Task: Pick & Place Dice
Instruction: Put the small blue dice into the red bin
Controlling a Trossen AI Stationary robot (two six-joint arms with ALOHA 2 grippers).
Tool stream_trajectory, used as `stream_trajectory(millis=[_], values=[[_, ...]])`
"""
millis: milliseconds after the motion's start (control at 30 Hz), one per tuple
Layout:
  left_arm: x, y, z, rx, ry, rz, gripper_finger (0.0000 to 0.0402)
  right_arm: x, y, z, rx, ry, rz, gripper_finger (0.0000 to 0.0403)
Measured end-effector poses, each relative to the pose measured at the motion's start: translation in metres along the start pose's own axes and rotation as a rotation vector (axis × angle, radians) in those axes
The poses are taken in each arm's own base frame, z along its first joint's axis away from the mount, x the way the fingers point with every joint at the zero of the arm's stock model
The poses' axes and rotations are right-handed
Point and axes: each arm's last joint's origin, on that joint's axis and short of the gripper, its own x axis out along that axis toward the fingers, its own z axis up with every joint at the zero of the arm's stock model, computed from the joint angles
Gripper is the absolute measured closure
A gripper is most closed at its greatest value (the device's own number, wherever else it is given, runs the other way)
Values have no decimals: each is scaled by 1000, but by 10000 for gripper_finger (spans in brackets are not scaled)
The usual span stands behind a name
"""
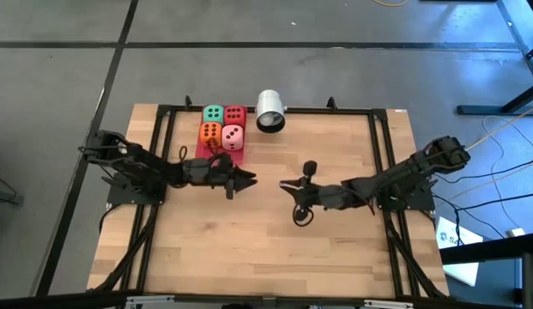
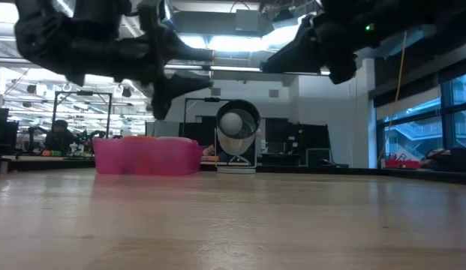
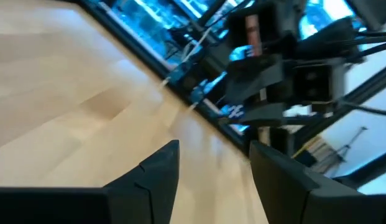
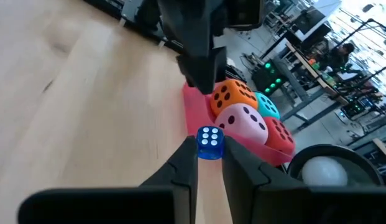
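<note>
Left arm reaching toward table centre, its left gripper (image 1: pixel 246 181) held above the wood with fingers (image 3: pixel 156 177) spread and nothing between them. Just behind it, at the far edge of the table (image 1: pixel 249 249), a pink tray (image 1: pixel 221 153) carries four dice in a tight two-by-two block — green die (image 1: pixel 214 113), red die (image 1: pixel 235 114), orange die (image 1: pixel 210 133), pink die (image 1: pixel 233 136). Beside the tray, a white cylinder (image 1: pixel 270 111) lying on its side. Right arm extended from the right, its right gripper (image 4: pixel 209 154) pinching a small blue die (image 4: pixel 210 142) — a fifth cube, six white pips showing, well apart from the tray.
</note>
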Motion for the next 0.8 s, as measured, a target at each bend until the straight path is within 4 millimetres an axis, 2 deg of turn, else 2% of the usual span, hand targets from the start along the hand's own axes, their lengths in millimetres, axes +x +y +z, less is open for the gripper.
stream_trajectory(millis=[267,567,800], values=[[15,-10,22,-13,-5,-118,212,10,-13,-3,-53,-19,17,352],[27,-18,32,-21,1,-114,212,18,-31,25,-138,-63,14,352],[30,-18,36,-6,-3,-87,214,29,-37,26,-141,-71,58,352]])
